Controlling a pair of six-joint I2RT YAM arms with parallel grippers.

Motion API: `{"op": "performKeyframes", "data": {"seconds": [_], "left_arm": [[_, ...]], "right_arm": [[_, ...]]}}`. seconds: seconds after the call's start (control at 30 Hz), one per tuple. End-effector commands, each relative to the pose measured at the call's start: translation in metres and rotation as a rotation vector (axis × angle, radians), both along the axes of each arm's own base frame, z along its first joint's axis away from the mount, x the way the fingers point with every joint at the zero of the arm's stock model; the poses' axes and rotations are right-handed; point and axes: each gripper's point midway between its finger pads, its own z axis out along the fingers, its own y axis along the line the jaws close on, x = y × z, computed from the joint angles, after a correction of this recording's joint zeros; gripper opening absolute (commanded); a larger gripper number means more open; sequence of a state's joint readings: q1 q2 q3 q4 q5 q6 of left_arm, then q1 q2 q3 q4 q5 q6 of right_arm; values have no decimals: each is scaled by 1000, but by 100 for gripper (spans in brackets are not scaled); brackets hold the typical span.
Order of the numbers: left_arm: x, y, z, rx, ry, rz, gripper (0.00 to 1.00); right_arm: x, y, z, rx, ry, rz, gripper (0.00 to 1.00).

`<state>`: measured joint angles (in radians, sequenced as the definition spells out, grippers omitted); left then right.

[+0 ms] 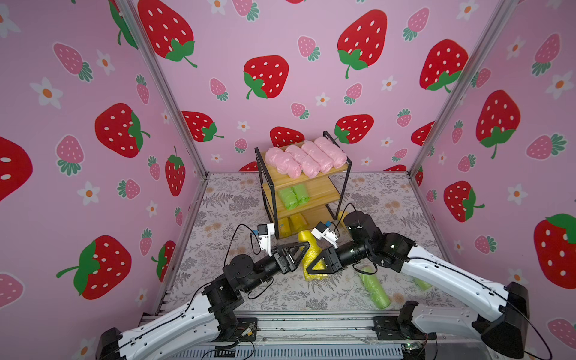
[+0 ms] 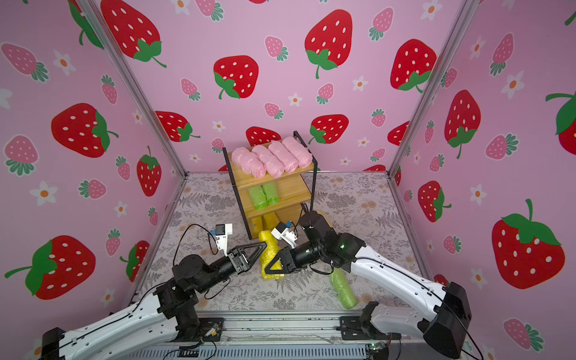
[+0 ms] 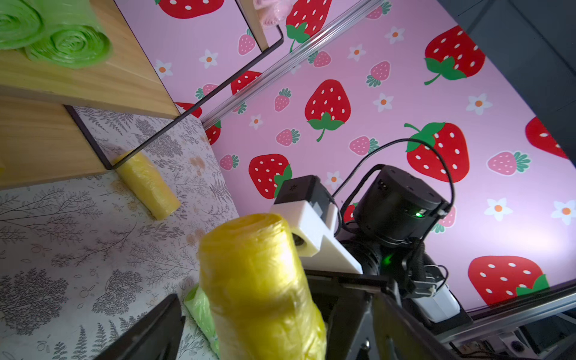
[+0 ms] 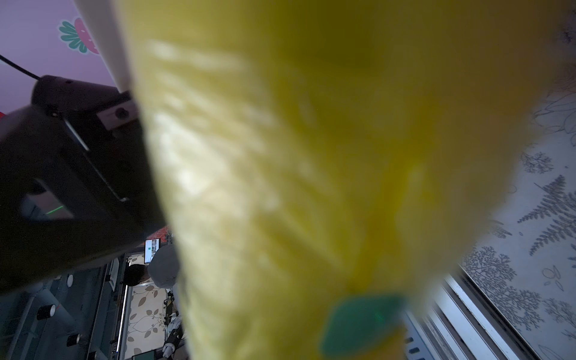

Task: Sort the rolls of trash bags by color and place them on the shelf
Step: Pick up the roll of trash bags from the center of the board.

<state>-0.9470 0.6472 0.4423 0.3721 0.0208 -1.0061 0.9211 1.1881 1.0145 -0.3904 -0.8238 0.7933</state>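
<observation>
In both top views my right gripper point(image 1: 313, 266) sits just below the centre of the frame. It is closed tight on the lower part of a crinkly yellow plastic roll of trash bags point(image 1: 308, 241). My left gripper point(image 1: 301, 249) is just left of it, jaws spread wide on either side of the same roll, higher up.

Above them stands the small three-tier shelf of light wooden boards in a thin black frame point(image 1: 324, 194). Four pale pink rolls point(image 1: 305, 159) fill the top board. Two light green rolls point(image 1: 293, 196) lie at the left of the middle board, and two yellow rolls point(image 1: 291, 223) at the left of the bottom one. A green roll point(image 1: 374, 288) lies on the flowered mat point(image 1: 218, 199) at lower right, partly under my right arm.

In the left wrist view the held roll point(image 3: 258, 280) fills the bottom centre between my spread fingers point(image 3: 156, 330), with a clear gap on one side. A second yellow roll point(image 3: 146, 184) lies on the mat against the shelf's foot, left of centre.

In the right wrist view the held roll point(image 4: 280, 156) is a yellow blur across most of the frame.
</observation>
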Motion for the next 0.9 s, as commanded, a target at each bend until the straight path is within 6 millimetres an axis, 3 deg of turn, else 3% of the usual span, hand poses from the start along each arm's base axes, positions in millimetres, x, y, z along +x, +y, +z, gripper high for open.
{"op": "performKeyframes", "data": {"seconds": [0.0,0.43,0.87], "left_arm": [[-5,2,23,-78,-46,-16,94],[0,-1,14,-89,19,-8,76],[1,-13,10,-110,68,-60,7]], "right_arm": [[-2,7,33,98,-53,34,0],[-4,12,42,122,-61,52,0],[-4,17,33,99,-41,54,0]]}}
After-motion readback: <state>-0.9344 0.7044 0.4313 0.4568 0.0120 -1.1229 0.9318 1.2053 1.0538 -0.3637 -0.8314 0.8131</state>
